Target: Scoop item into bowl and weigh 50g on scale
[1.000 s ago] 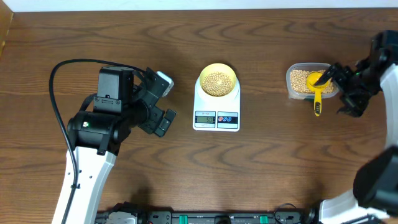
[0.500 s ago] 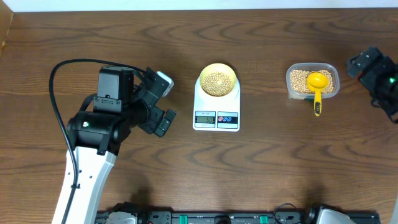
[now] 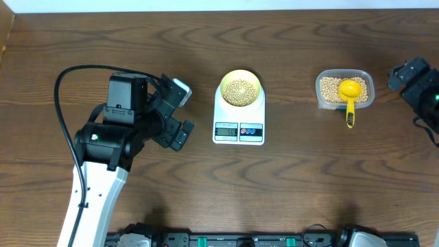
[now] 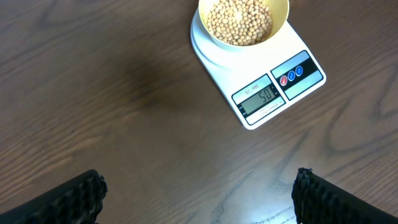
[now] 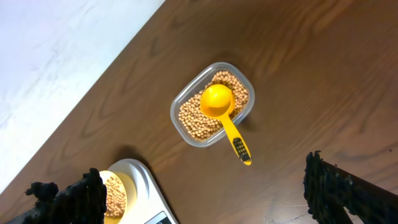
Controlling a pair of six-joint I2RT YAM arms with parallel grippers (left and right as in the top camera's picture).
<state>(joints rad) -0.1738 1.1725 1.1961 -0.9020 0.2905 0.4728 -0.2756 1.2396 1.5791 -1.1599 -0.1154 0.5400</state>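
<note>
The pale yellow bowl (image 3: 239, 88) stands on the white scale (image 3: 239, 130) at the table's middle and holds a heap of tan beans (image 4: 239, 20). In the left wrist view the scale (image 4: 292, 84) has a display (image 4: 260, 98) that reads 50. My left gripper (image 3: 184, 113) hovers left of the scale, open and empty, with its fingers (image 4: 74, 199) wide apart over bare wood. My right gripper (image 3: 409, 77) is at the far right edge, open and empty, away from the tub. The right wrist view shows the bowl (image 5: 118, 194) partly behind one of its fingers (image 5: 81, 196).
A clear plastic tub (image 3: 322, 88) of beans sits right of the scale. A yellow scoop (image 3: 350, 92) rests in it, handle over the near rim toward the front. In the right wrist view the tub (image 5: 186, 99) and scoop (image 5: 219, 102) lie well ahead of the gripper (image 5: 205, 199).
The right arm has pulled back from the scoop handle to the table's right edge, leaving the scoop in the tub. The left arm, bowl and scale have not moved.
</note>
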